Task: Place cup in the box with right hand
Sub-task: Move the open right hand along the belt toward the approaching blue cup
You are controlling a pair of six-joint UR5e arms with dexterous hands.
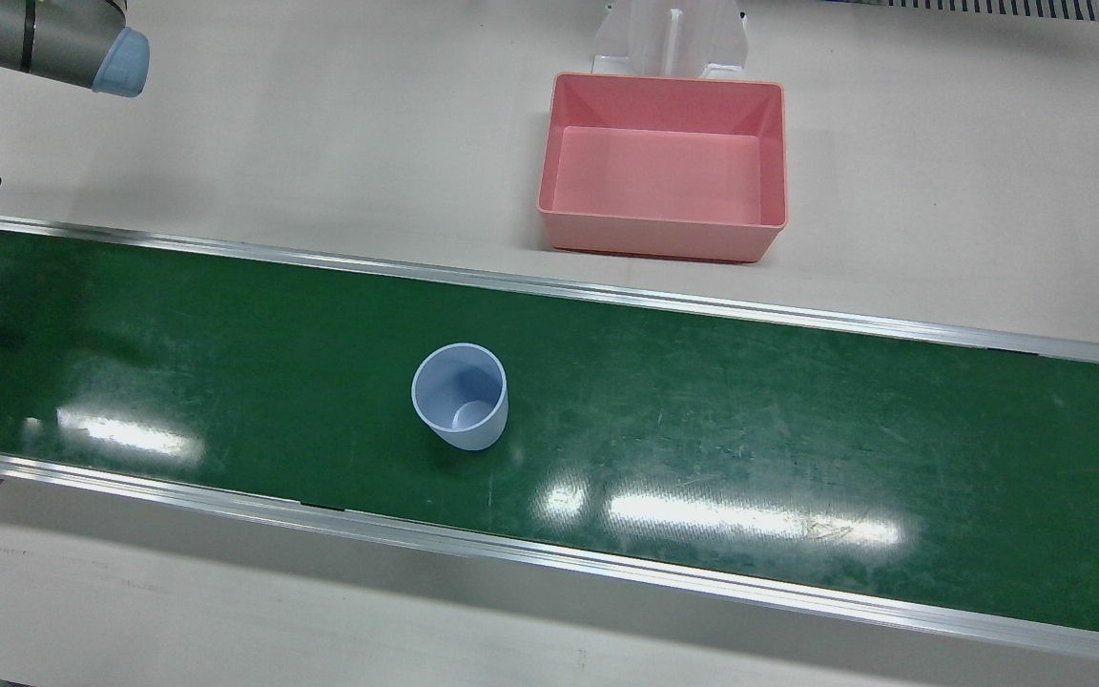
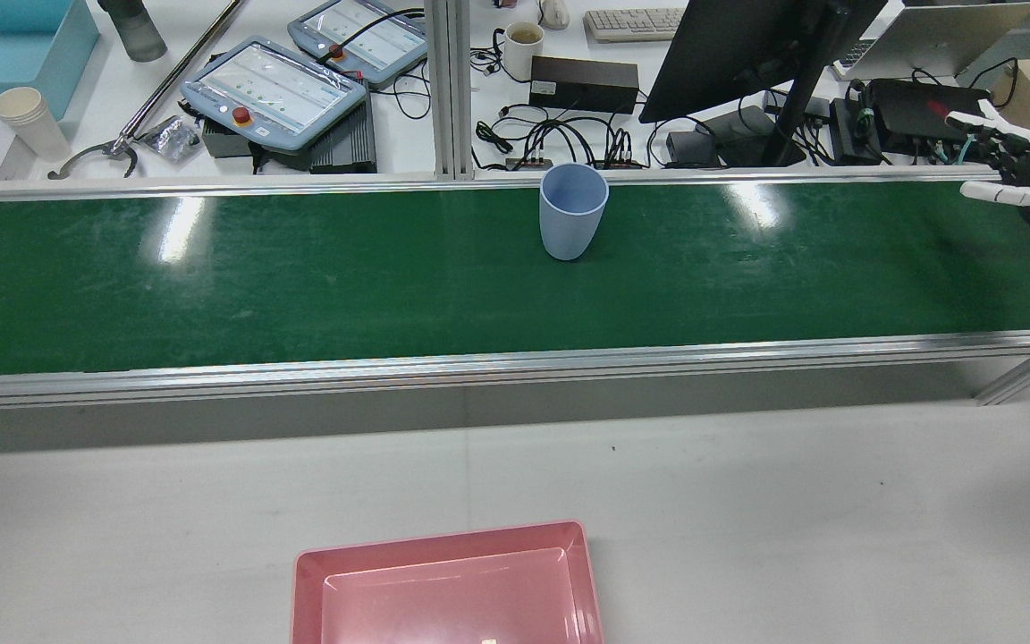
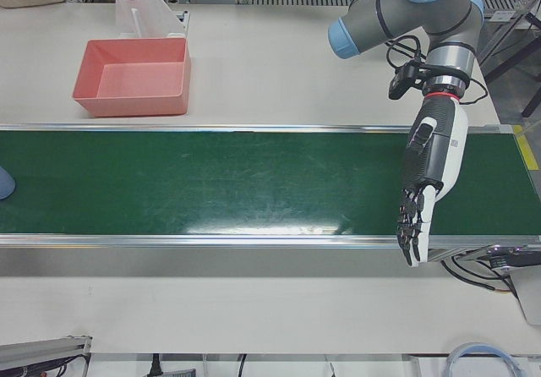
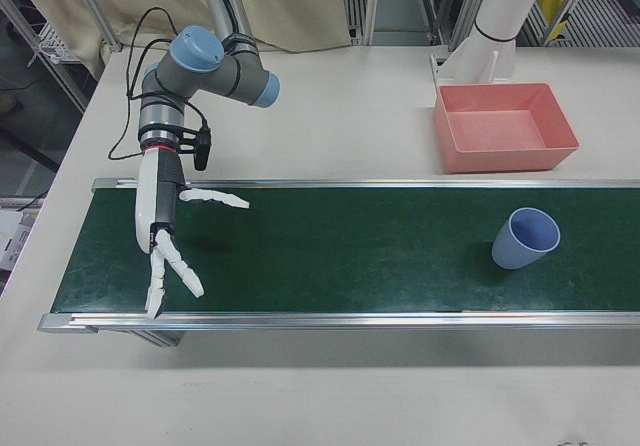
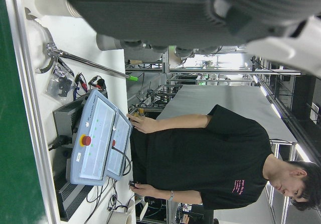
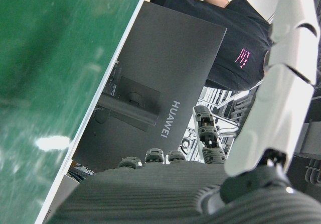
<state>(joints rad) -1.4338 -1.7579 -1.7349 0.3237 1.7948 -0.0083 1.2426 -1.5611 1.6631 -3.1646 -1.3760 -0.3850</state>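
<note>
While nothing held yet —
front view: light-blue plastic cup (image 1: 460,395) upright mid green belt (image 1: 798,429); empty pink plastic box (image 1: 664,164) beyond.
right-front view: right hand (image 4: 165,231) fingers splayed, well apart from cup.
left-front view: left hand (image 3: 428,183) fingers straight, together, idle.
handling: likely light, stiff, slick; wrap sidewall.
</note>
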